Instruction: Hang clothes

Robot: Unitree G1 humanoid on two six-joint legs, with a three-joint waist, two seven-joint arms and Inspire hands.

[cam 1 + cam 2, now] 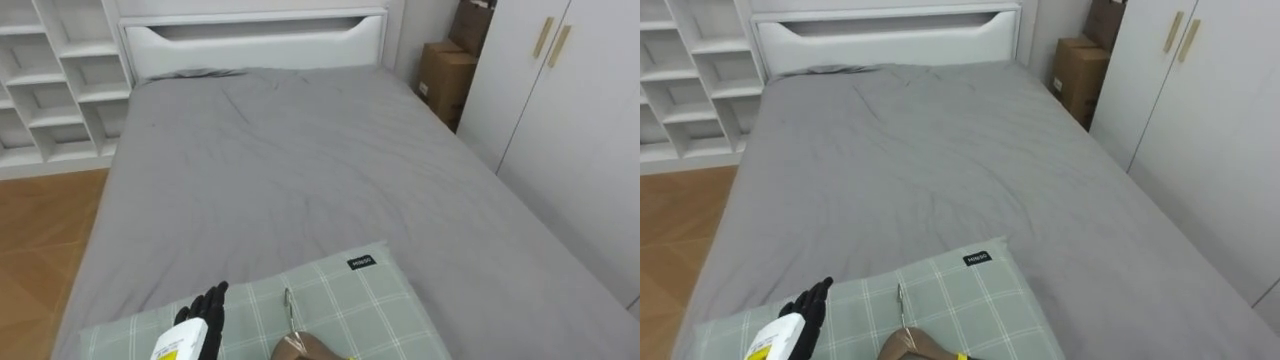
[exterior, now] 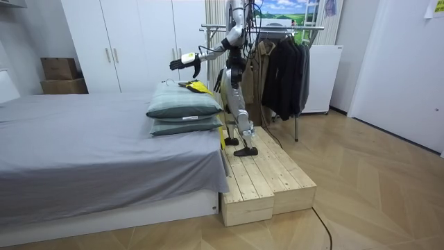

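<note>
No legible text. Dark tag on the checked pillow: white print, too small to read. Label on left hand: unreadable.

The bed sheet is plain grey; the pillow at the near edge is pale green, checked with thin white lines, with a small black label; headboard, far-left shelves and right-hand wardrobe are white, its handles gold; the floor is brown wood; the robot hand has black fingers.
</note>
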